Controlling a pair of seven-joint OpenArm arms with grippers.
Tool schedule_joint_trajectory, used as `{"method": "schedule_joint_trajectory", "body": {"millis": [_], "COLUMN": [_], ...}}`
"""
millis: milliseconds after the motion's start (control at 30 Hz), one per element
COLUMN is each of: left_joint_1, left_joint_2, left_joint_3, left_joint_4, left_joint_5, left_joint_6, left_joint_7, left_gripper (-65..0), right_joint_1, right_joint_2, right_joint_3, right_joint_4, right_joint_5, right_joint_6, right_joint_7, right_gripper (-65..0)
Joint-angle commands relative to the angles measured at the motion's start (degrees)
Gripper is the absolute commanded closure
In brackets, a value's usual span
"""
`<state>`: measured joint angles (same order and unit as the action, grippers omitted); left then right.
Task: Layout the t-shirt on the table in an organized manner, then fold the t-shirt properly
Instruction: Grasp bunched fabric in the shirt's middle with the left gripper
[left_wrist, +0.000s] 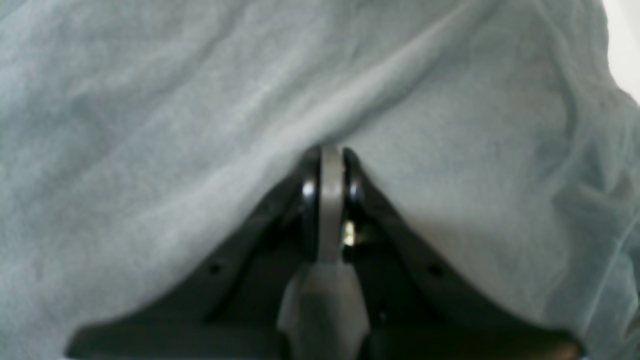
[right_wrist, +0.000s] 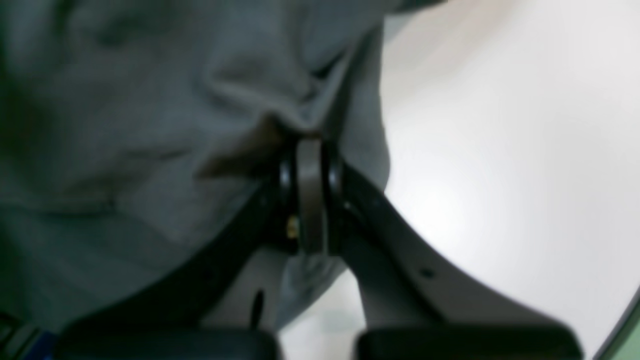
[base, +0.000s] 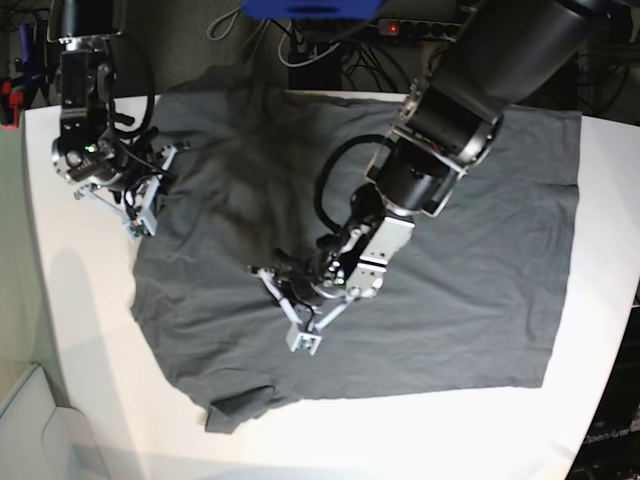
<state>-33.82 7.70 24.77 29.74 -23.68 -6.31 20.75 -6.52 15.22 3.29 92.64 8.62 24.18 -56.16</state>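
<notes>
- Charcoal-grey cotton is covering most of the white table: the t-shirt is lying spread out flat, reaching from the left arm's side across to the far right edge.
- Glossy white tabletop is showing bare along the near edge and down the left side, with a rounded corner at the near left.
- The shirt's lower left corner is lying turned over on itself, and soft wrinkles are running through the cloth in the middle.
- The left gripper is reaching down into the middle of the shirt; in its wrist view the jaws are standing clenched together, with grey cloth filling nearly the whole frame and lying beneath the fingers. Whether a fold is pinched between the tips I cannot tell.
- The right gripper is sitting at the shirt's left edge near the far corner; its jaws are clenched too, with cloth bunching right at the tips, and bare white table is showing beside it.
- Behind the table, dark cables and a power strip with a lit red switch are lying against a dim back wall.
</notes>
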Motion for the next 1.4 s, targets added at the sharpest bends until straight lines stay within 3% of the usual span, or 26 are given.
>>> {"method": "schedule_joint_trajectory", "body": {"millis": [0,167,433,567,833,1200,1367], "left_joint_1": [-0.33,-0.33,-0.33,-0.33,-0.33,-0.95,-1.30], "left_joint_2": [-1.86,-3.88,-3.70,-3.62,-3.70,-3.27,-2.39], "left_joint_3": [-0.12,-0.12,-0.12,-0.20,-0.20,-0.20,-0.20], "left_joint_4": [-0.24,-0.24,-0.24,-0.24,0.02,0.99,7.49], "left_joint_5": [1.31,1.22,1.22,1.22,1.22,1.22,1.22], "left_joint_6": [2.13,2.13,2.13,2.13,2.13,2.04,2.04], "left_joint_7": [3.20,3.20,3.11,3.11,3.11,3.11,3.29], "left_gripper": [-0.2,-0.2,-0.2,-0.2,-0.2,-0.2,-0.2], "right_joint_1": [-0.46,-2.57,-7.15,-9.17,-14.44,-13.04,-13.04], "right_joint_2": [0.47,0.12,0.12,0.12,-2.26,-2.17,-2.17], "right_joint_3": [0.18,6.25,11.79,11.61,10.91,5.55,3.70], "right_joint_4": [-0.20,-1.78,-1.61,1.47,18.79,19.32,19.32], "right_joint_5": [-0.23,-0.23,-0.23,-0.23,-0.14,-0.14,-0.14], "right_joint_6": [-0.05,-0.14,-0.14,0.12,0.21,0.21,0.21], "right_joint_7": [-0.67,-0.85,-0.59,-1.20,-1.29,-1.29,-1.29], "right_gripper": [0.0,0.0,0.0,0.0,0.0,0.0,0.0]}}
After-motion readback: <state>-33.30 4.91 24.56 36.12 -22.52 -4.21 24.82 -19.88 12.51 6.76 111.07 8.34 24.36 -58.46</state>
